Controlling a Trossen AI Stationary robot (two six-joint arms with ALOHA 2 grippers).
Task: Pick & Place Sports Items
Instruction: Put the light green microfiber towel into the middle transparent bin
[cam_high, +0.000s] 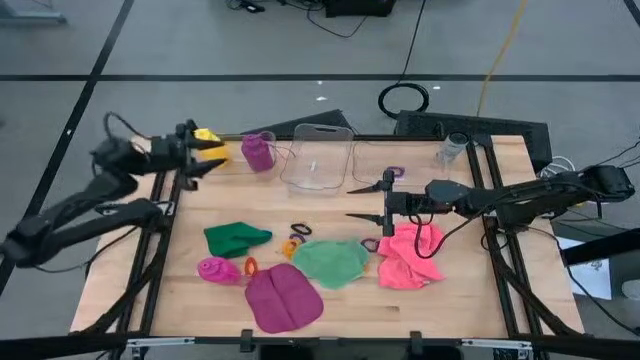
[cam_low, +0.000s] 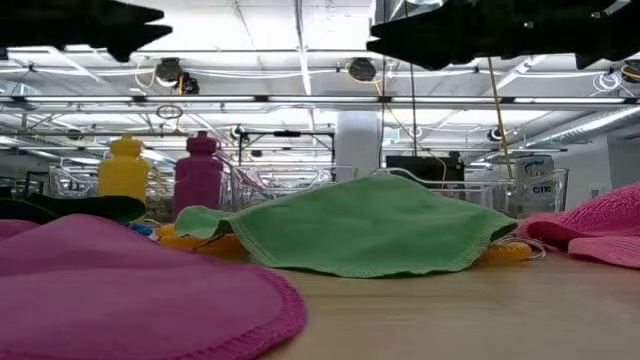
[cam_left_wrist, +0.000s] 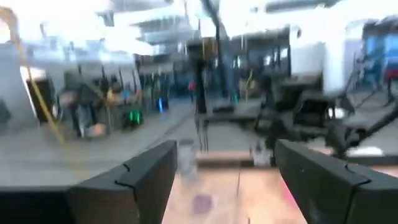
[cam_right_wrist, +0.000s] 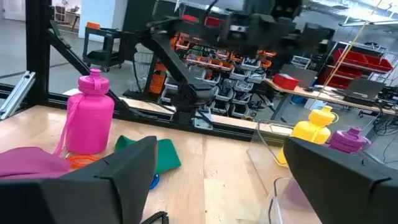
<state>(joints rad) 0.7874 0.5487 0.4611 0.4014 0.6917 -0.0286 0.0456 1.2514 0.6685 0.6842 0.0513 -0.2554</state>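
Observation:
My left gripper (cam_high: 212, 156) is open and empty at the table's far left corner, beside the yellow bottle (cam_high: 207, 136). The purple bottle (cam_high: 258, 152) stands to its right. My right gripper (cam_high: 362, 201) is open and empty above mid-table, just left of the pink cloth (cam_high: 410, 256). The light green cloth (cam_high: 331, 262), the dark green cloth (cam_high: 235, 238) and the magenta cloth (cam_high: 282, 298) lie on the table. The magenta bottle (cam_right_wrist: 90, 119) stands near the front left. Small rings (cam_high: 297, 238) lie between the cloths.
A clear plastic bin (cam_high: 320, 156) stands at the far middle, with a purple ring (cam_high: 394, 172) to its right. A small clear cup (cam_high: 455, 147) stands at the far right. Bare wood (cam_high: 460, 300) lies along the near right edge.

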